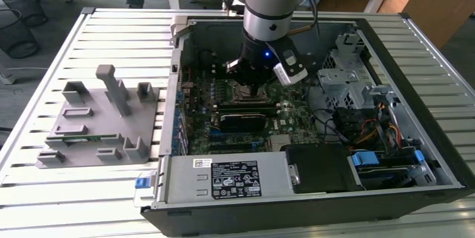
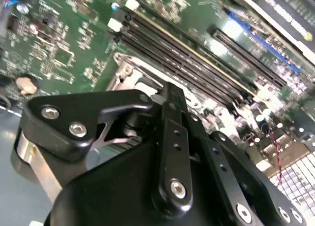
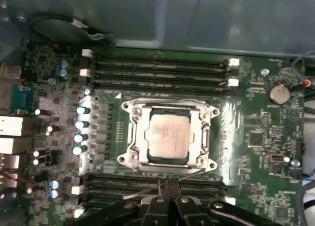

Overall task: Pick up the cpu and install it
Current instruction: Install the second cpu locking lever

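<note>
The cpu (image 3: 169, 136), a flat square chip with a silvery top, lies flat inside the metal socket frame (image 3: 129, 137) on the green motherboard (image 3: 256, 137) in the first wrist view. My gripper (image 3: 168, 184) hovers just beside the socket, over the nearer memory slots, with its two fingers pressed together and nothing between them. In the exterior view the gripper (image 1: 255, 90) points down into the open computer case (image 1: 415, 154), above the middle of the board. In the second wrist view the gripper's black linkage (image 2: 170, 95) covers most of the socket frame (image 2: 129, 71).
Rows of black memory slots (image 3: 157, 71) flank the socket on both sides. A black block (image 1: 241, 121) sits on the board near the gripper. The power supply (image 1: 230, 179), drive cage (image 1: 345, 77) and cables (image 1: 371, 132) crowd the case. A grey fixture tray (image 1: 97, 121) lies on the slatted table.
</note>
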`<action>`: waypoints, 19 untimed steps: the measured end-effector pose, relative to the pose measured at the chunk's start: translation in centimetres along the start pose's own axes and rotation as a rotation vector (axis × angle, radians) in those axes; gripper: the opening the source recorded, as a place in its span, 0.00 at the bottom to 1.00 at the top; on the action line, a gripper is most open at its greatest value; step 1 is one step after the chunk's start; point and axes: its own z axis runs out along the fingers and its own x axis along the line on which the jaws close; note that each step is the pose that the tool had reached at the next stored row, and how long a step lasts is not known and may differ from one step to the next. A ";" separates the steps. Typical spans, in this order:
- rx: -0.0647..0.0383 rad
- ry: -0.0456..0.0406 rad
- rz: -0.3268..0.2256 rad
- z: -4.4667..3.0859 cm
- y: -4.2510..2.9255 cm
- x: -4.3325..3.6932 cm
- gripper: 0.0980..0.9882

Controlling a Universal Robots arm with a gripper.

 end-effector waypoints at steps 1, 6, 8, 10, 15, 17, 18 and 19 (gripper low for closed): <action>0.000 0.0000 0.000 0.01 0.00 0.13 0.01; -0.002 -0.0001 0.000 0.08 -0.15 0.32 0.01; -0.002 0.0000 0.000 0.13 -0.16 0.49 0.01; -0.001 0.0000 0.000 0.21 -0.16 0.76 0.01; -0.002 0.0001 0.000 0.56 -0.16 1.33 0.01; -0.002 0.0004 0.000 0.78 -0.17 1.45 0.01; -0.002 0.0006 0.000 0.91 -0.17 1.51 0.01; -0.002 0.0009 0.000 1.04 -0.18 1.56 0.01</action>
